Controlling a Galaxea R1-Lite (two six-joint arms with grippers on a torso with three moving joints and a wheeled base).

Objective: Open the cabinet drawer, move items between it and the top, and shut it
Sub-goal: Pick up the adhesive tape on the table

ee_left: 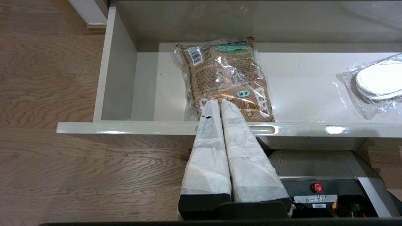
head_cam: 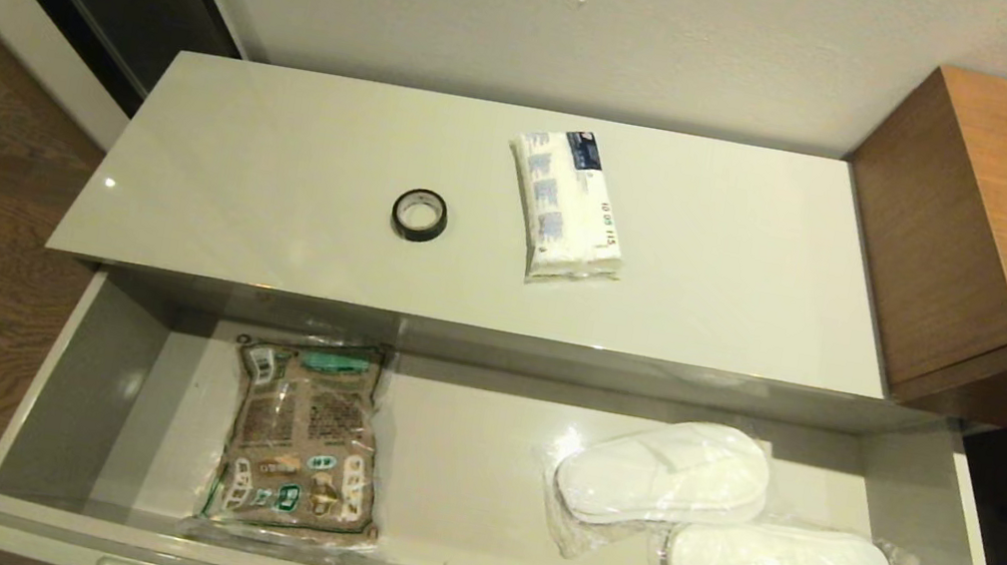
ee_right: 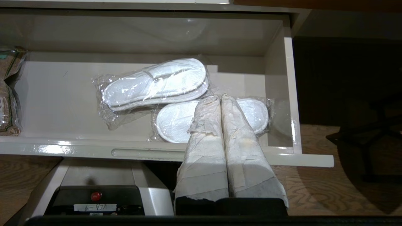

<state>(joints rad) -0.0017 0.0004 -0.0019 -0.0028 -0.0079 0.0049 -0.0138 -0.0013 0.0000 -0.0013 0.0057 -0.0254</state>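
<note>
Off-white cabinet drawer (head_cam: 94, 379) pulled open; slippers (head_cam: 709, 517) inside at 4 o'clock, brown pouch (head_cam: 303, 433) at 8. Tape roll (head_cam: 419, 215) and tissue pack (head_cam: 566, 207) on top (head_cam: 258, 173). Left gripper (ee_left: 219, 101) and right gripper (ee_right: 219, 97) closed, empty, outside drawer front.

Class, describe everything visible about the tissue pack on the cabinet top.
The tissue pack is a long, soft-looking white packet in glossy wrap with pale blue printed panels, a dark blue corner label and printed digits along one edge. It lies flat and slightly angled on the top, right of the black tape roll, apart from it.
</note>
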